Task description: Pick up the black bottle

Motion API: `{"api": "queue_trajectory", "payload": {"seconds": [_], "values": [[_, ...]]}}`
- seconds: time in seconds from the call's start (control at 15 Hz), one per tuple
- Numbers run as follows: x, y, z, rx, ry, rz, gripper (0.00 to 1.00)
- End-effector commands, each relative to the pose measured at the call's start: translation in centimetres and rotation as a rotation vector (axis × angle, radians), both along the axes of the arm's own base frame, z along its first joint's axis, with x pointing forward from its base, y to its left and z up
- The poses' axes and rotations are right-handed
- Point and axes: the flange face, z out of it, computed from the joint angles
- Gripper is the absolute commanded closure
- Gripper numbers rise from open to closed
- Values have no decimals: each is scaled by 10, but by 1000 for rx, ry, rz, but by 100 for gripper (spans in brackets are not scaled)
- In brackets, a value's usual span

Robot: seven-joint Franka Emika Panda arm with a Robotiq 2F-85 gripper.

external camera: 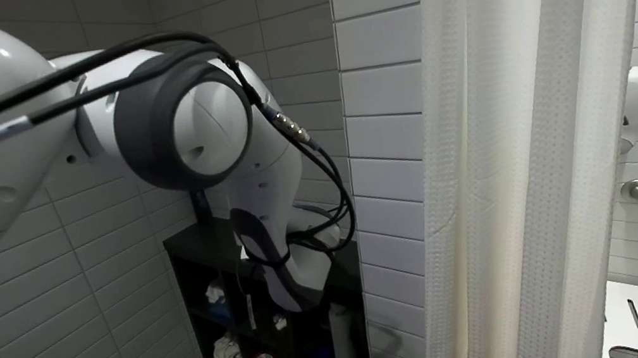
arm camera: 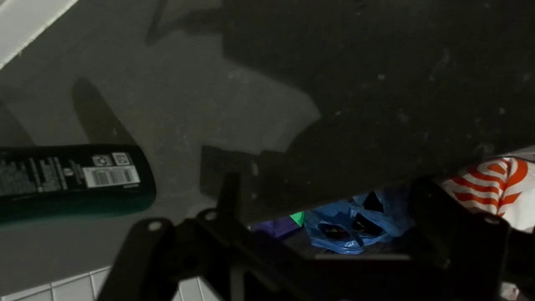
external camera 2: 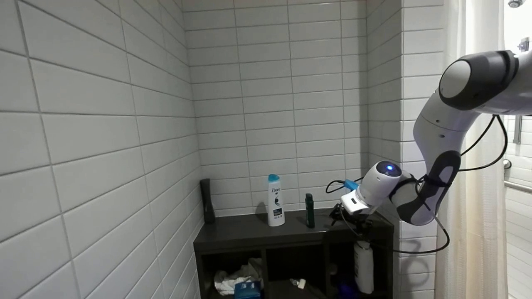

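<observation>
A very dark, green-black bottle (external camera 2: 310, 211) stands upright on the black shelf top (external camera 2: 245, 224) in an exterior view. In the wrist view the bottle (arm camera: 75, 179) shows at the left edge, with a white barcode label. My gripper (external camera 2: 350, 223) is to the right of the bottle in the exterior view, apart from it, near the shelf's front edge. In the wrist view the gripper (arm camera: 326, 188) has its fingers spread wide with nothing between them. A tall black object (external camera 2: 207, 201) stands at the shelf's left end. It also shows in an exterior view (external camera: 201, 205), where the fingers are hidden.
A white Dove bottle (external camera 2: 276, 201) with a blue cap stands left of the dark bottle. Tiled walls (external camera 2: 266, 104) close in the shelf's back and sides. A white bottle (external camera 2: 363, 268) sits in a compartment below my gripper. A curtain (external camera: 518, 141) hangs beside the alcove.
</observation>
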Motion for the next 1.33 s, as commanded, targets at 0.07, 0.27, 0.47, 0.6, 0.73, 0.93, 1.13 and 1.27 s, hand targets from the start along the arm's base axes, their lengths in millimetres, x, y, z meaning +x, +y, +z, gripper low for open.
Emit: {"api": "queue_trajectory", "payload": {"seconds": [0.07,0.27,0.47,0.6,0.73,0.93,1.13,1.27], "values": [[29,-17,19,-133,-88,87,0],[27,-18,15,-171,-107,146,0],[20,-19,11,-209,-130,203,0],[6,16,58,-226,-156,260,0],[-1,25,74,-246,-186,291,0],[7,26,67,-206,-196,287,0],[3,24,58,-206,-177,288,0],[0,23,48,-194,-164,284,0]]}}
